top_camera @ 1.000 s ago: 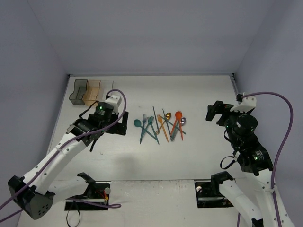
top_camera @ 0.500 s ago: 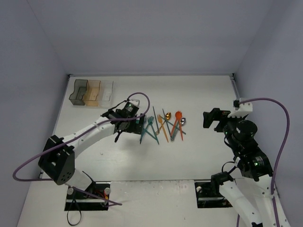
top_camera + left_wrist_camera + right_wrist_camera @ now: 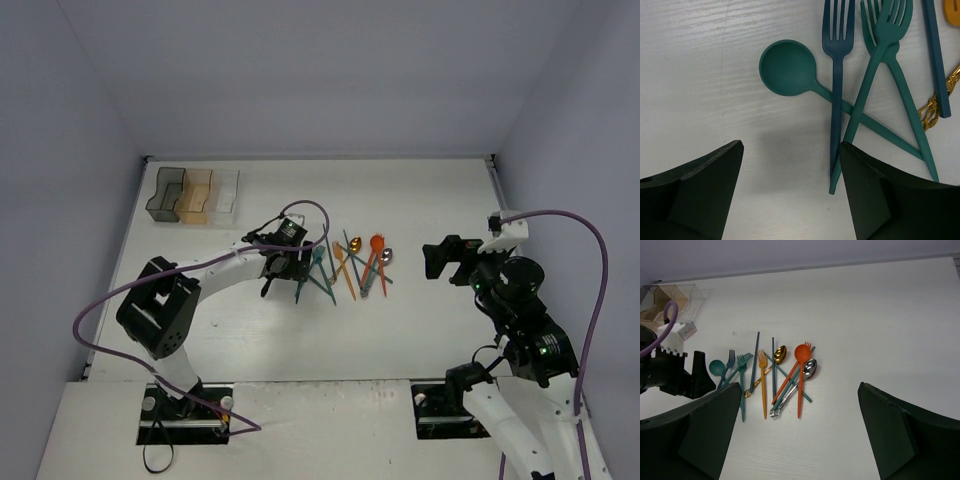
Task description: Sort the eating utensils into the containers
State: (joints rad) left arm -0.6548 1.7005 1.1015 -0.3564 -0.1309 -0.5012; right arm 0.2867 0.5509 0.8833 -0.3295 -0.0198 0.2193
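The eating utensils (image 3: 350, 265) lie in a loose pile mid-table: teal, orange, gold and silver forks, spoons and sticks. My left gripper (image 3: 288, 272) is open and empty, low over the pile's left edge. In the left wrist view (image 3: 790, 200) a teal spoon (image 3: 787, 67) and a dark teal fork (image 3: 838, 75) lie just ahead of the fingers, and the fork's handle end lies beside the right finger (image 3: 880, 200). My right gripper (image 3: 435, 260) is open and empty, raised to the right of the pile (image 3: 785, 372). The containers (image 3: 193, 195) stand at the back left: dark grey, amber, clear.
The containers also show at the top left of the right wrist view (image 3: 670, 297), with the left arm (image 3: 670, 375) below them. Walls close the table at the back and on both sides.
My left arm has swung from beside the containers rightward to the left edge of the utensil pile. My right gripper has drifted slightly left toward the pile.
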